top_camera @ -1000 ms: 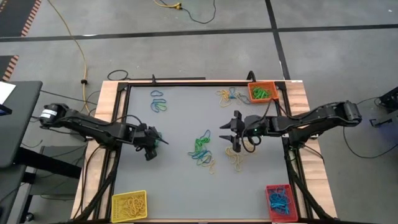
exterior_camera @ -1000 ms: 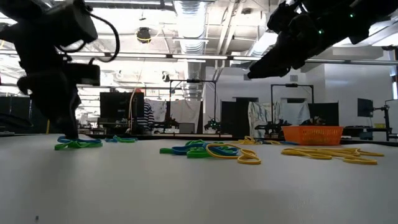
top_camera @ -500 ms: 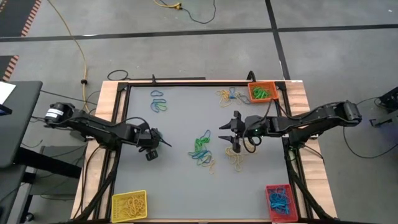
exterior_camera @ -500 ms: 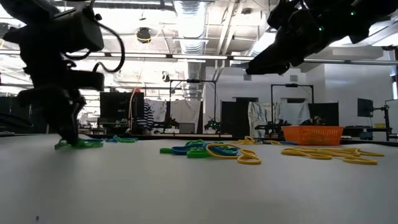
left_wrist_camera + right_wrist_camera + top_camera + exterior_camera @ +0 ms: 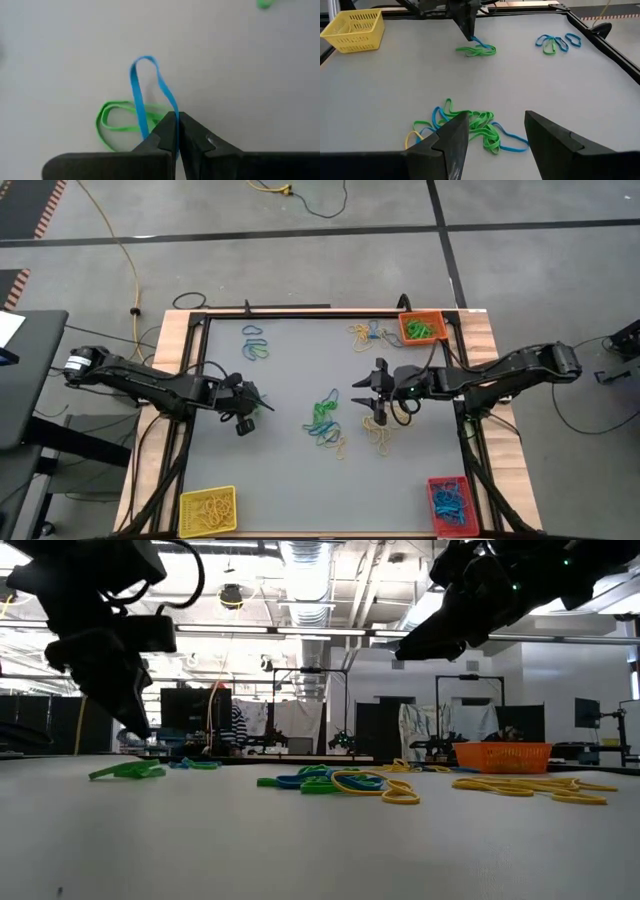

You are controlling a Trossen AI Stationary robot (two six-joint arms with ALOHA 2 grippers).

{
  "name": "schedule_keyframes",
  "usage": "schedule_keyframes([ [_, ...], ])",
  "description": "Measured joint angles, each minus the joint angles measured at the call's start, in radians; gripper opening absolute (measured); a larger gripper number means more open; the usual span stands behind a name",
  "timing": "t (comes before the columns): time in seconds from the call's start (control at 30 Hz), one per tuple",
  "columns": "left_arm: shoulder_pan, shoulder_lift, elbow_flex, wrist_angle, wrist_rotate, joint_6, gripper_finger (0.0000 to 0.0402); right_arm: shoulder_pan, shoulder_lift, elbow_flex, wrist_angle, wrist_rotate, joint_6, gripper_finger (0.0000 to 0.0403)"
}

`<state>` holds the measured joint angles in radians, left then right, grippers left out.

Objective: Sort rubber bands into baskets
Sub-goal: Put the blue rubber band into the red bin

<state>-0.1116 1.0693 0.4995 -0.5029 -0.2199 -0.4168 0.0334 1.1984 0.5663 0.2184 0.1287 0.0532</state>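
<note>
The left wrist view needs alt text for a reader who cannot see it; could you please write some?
The left claw, shut, pinches a blue band whose loop stretches away over the grey table. A green band lies flat beside the claw, under the blue one. A green scrap shows at the frame's far edge.

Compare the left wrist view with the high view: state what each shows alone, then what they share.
Only the left wrist view: the left gripper, jaws shut on a blue rubber band that crosses a green rubber band.

Only the high view: the yellow basket, orange basket, red basket and the right gripper over the table's middle.

Shared: the left gripper and the grey table.
</note>
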Motion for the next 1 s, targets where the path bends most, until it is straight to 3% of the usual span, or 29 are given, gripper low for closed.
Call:
schedule_keyframes([
  [0.17, 0.0, -0.028, 0.0, 0.047, 0.018, 0.021, 0.0, 0.001, 0.0, 0.0, 0.005, -0.005, 0.0, 0.0221],
  [0.43, 0.0, 0.005, 0.0, 0.417, 0.17, 0.179, 0.0, 0.044, 0.14, 0.001, 0.219, -0.1, -0.072, 0.0221],
  [0.67, 0.0, 0.161, 0.001, 0.748, 0.291, 0.249, 0.0, 0.097, 0.338, 0.041, 0.469, -0.109, -0.169, 0.0221],
  [0.87, 0.0, 0.324, 0.001, 0.965, 0.378, 0.264, 0.0, 0.131, 0.455, 0.15, 0.463, -0.111, -0.221, 0.0221],
  [1.0, 0.0, 0.405, 0.038, 0.993, 0.418, 0.273, 0.0, 0.145, 0.517, 0.202, 0.436, -0.108, -0.254, 0.0221],
])
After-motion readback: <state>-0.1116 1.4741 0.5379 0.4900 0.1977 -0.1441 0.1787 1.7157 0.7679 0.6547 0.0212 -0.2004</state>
